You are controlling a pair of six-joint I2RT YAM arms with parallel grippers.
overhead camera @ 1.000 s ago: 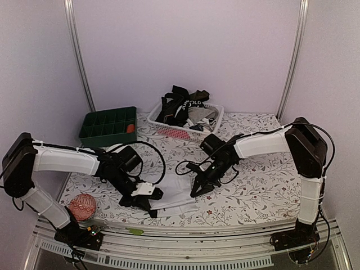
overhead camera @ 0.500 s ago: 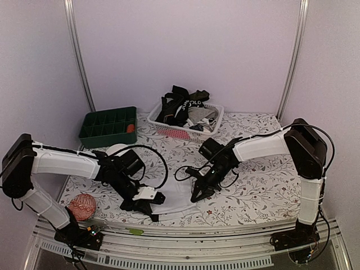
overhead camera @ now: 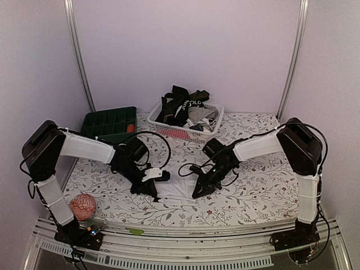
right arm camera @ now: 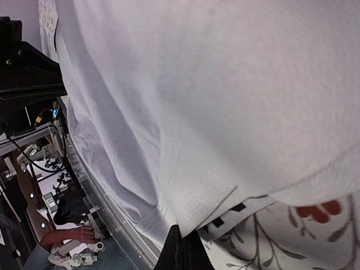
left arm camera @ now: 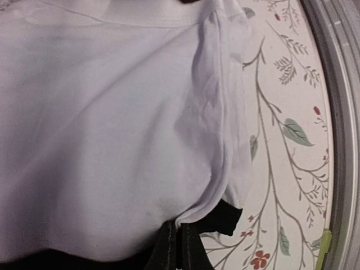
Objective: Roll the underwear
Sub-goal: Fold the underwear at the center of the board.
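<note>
White underwear [overhead camera: 177, 190] with a black waistband lies on the flowered table between my two grippers. My left gripper [overhead camera: 156, 193] is shut on its left edge. In the left wrist view the gripper [left arm camera: 180, 247] pinches a folded hem of the underwear [left arm camera: 112, 140], with a bit of the black waistband [left arm camera: 228, 218] beside the fingers. My right gripper [overhead camera: 196, 192] is shut on the right edge. In the right wrist view the gripper [right arm camera: 183, 250] pinches a corner of the underwear [right arm camera: 214, 95]. More clothing [overhead camera: 183, 106], black and grey, is heaped in the basket.
A white lattice basket [overhead camera: 156, 127] stands at the back centre. A green compartment tray [overhead camera: 109, 124] with an orange thing [overhead camera: 130, 128] sits at the back left. A red yarn ball [overhead camera: 82, 206] lies near the front left edge. The table's metal front rail [left arm camera: 343, 112] runs close by.
The left gripper has carried the cloth's near edge away from the front rail and closer to the right gripper. The white underwear now shows as a smaller, bunched patch. The left arm has swung inward.
</note>
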